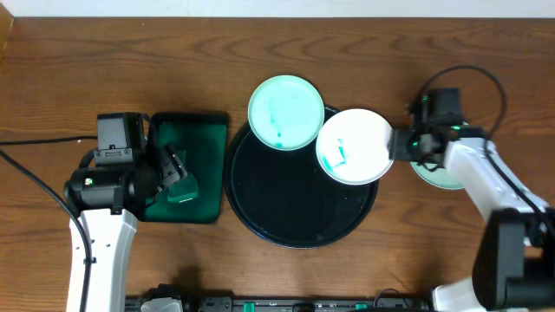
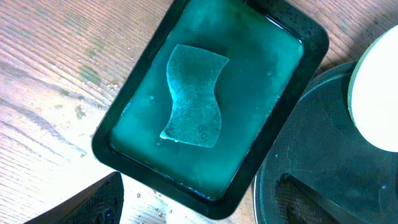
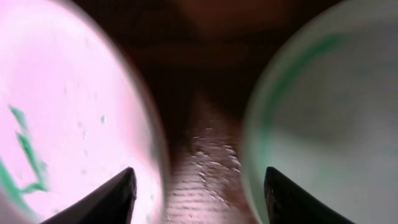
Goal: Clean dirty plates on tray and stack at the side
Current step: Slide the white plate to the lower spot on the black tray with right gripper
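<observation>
Teal-smeared white plates (image 1: 355,139), black tray (image 1: 295,212), brown wood-grain tabletop (image 1: 104,61).

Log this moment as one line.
left gripper open over sponge tray | right gripper open beside smeared plate | teal plate also overhangs tray

This looks like a robotics lab bench: two white robot arms (image 1: 100,243) (image 1: 486,173) with loose black cables (image 1: 35,141) stand at a wood-grain worktop (image 1: 87,61), beside green-smeared plates (image 1: 286,113).

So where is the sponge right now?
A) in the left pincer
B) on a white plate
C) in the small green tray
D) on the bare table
C: the left wrist view shows the sponge lying flat in the green tray, in teal liquid, with nothing gripping it.
</observation>
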